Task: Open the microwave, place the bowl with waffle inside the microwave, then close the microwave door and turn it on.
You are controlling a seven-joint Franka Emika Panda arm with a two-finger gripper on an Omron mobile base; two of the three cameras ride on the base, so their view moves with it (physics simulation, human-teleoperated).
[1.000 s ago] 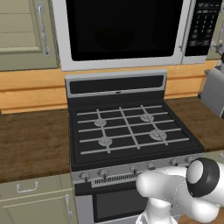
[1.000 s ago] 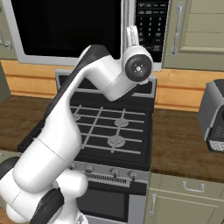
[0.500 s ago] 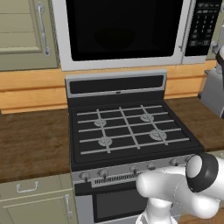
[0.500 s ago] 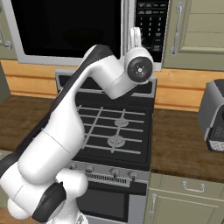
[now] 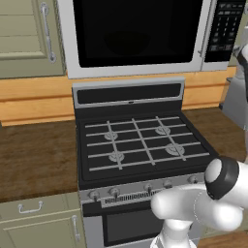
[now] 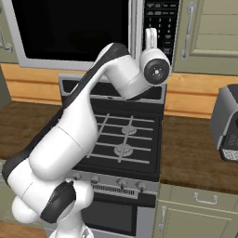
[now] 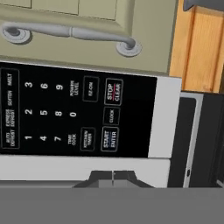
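The microwave (image 5: 68,38) hangs above the stove with its door (image 5: 138,29) closed and the bar handle (image 5: 206,34) at the door's right edge. Behind the dark glass only a faint round shape shows; the bowl and waffle cannot be made out. My gripper (image 7: 113,177) is shut, its dark tips pressed together, and it points at the black keypad (image 7: 65,113) just under the START/ENTER key (image 7: 109,139). From the right base, the white hand (image 6: 150,35) stands upright in front of the keypad (image 6: 162,16).
A black gas stove (image 5: 140,140) sits below the microwave, with wooden counters on both sides. A grey appliance (image 6: 228,123) stands on the right counter. A beige cabinet with a bar handle (image 7: 70,33) borders the keypad side.
The hand has shifted slightly right, closer in front of the keypad. The door stays closed.
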